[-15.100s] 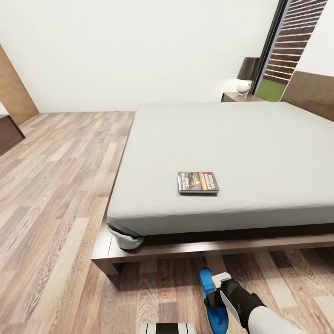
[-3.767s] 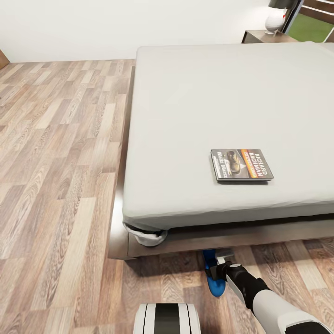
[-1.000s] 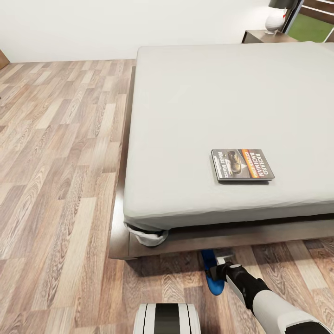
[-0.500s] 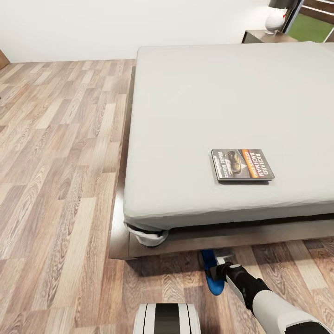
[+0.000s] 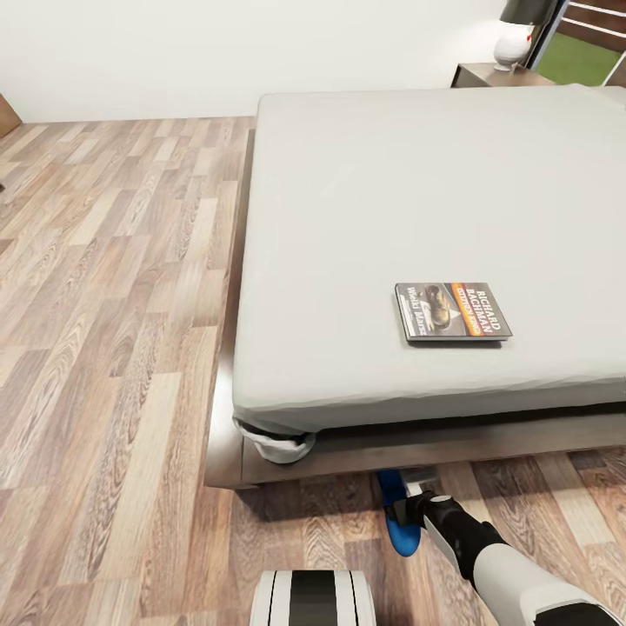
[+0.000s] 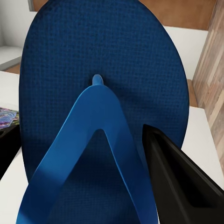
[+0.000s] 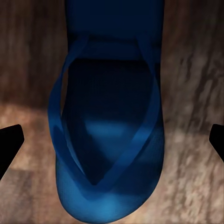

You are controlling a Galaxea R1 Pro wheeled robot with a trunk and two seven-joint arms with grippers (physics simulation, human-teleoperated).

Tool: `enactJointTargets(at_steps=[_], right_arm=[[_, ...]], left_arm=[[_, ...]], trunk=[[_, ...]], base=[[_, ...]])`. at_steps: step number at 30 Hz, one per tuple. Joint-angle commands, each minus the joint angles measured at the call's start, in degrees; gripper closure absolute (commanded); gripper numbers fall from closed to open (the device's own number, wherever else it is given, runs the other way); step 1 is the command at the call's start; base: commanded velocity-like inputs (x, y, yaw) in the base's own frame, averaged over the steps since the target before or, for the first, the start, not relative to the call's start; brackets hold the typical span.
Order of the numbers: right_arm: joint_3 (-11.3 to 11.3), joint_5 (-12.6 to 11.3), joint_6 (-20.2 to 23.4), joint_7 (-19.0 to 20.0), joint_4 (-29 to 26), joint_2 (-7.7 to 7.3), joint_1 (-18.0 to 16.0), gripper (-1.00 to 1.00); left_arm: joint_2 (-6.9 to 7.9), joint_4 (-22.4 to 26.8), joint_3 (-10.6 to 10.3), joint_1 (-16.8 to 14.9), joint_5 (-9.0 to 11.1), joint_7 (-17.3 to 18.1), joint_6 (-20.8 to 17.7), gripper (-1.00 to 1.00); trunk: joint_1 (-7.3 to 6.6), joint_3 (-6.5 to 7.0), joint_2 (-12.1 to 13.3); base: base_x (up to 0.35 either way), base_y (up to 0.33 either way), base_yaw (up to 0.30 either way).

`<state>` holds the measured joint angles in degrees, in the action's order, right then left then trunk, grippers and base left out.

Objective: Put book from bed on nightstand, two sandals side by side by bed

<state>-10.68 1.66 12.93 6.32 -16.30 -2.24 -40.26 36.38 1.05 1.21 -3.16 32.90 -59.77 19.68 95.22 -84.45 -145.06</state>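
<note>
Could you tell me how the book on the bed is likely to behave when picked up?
The book looks thin, so probably light and somewhat bendy. Lying flat on the mattress, its edges may be hard to get under. It shouldn't roll.

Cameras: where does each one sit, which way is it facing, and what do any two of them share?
Head view: up on the head, facing down over the bed, book and floor; right arm and base show.
Left wrist view: near the left gripper, facing a held sandal; black fingers show.
Right wrist view: above the floor, facing another sandal; open fingertips show.
Shared: head and right wrist views both show that floor sandal.
</note>
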Motion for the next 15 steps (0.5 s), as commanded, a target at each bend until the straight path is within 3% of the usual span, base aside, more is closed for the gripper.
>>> enactJointTargets(at_steps=[1,9,15], right_arm=[[-0.13,0.18,0.35,0.18,-0.14,-0.04,0.01,-1.0],[-0.13,0.18,0.35,0.18,-0.07,-0.03,0.01,-1.0],[-0.13,0.18,0.25,0.18,0.34,-0.04,0.01,-1.0]], left_arm=[[0.0,0.05,0.11,0.0,-0.03,-0.08,0.09,1.0],[0.05,0.03,0.11,0.0,-0.03,-0.01,0.09,1.0],[0.08,0.01,0.11,0.0,-0.03,0.0,0.09,1.0]], trunk=[[-0.01,-0.03,-0.01],[-0.01,-0.03,-0.01],[-0.11,0.85,0.04]], base=[[0.0,0.0,0.0],[0.0,0.0,0.0],[0.0,0.0,0.0]])
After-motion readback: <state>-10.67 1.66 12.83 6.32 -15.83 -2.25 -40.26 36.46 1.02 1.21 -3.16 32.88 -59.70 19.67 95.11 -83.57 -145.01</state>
